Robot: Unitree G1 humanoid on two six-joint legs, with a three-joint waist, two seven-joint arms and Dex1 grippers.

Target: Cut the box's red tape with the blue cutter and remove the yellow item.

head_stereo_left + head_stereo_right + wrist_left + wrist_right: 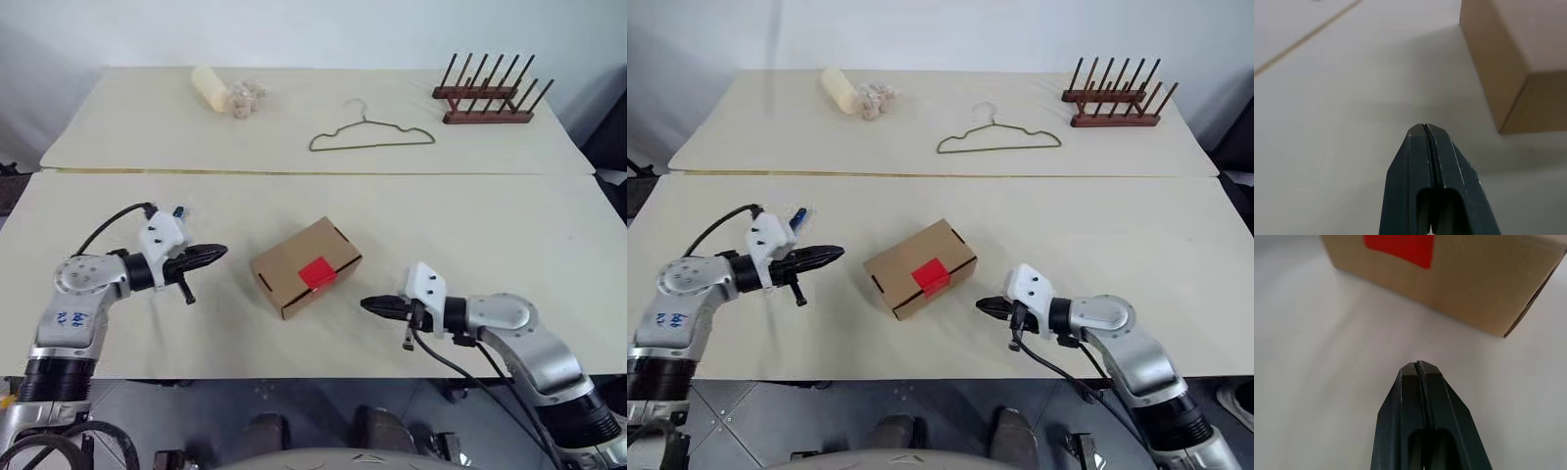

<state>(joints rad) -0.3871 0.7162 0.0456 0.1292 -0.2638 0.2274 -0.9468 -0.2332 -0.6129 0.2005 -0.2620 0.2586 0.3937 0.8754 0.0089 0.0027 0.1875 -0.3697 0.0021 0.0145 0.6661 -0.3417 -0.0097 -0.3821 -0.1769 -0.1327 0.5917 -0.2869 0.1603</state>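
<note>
The brown box (294,262) lies skewed at the middle of the near table, with the red tape (316,273) on its near top edge. My left gripper (223,253) is shut and empty, pointing at the box's left end from a short gap away. From the right, my right gripper (364,305) points at the taped side, also shut and empty. The right wrist view shows the box (1474,284) and red tape (1400,247) just ahead. A slim blue tip, apparently the blue cutter (799,215), peeks out behind my left wrist. The yellow item is hidden.
On the far table lie a pale yellow roll (209,86) with small beige pieces (247,96), a wire hanger (372,137) and a wooden peg rack (487,98). A seam (294,172) divides the two tables.
</note>
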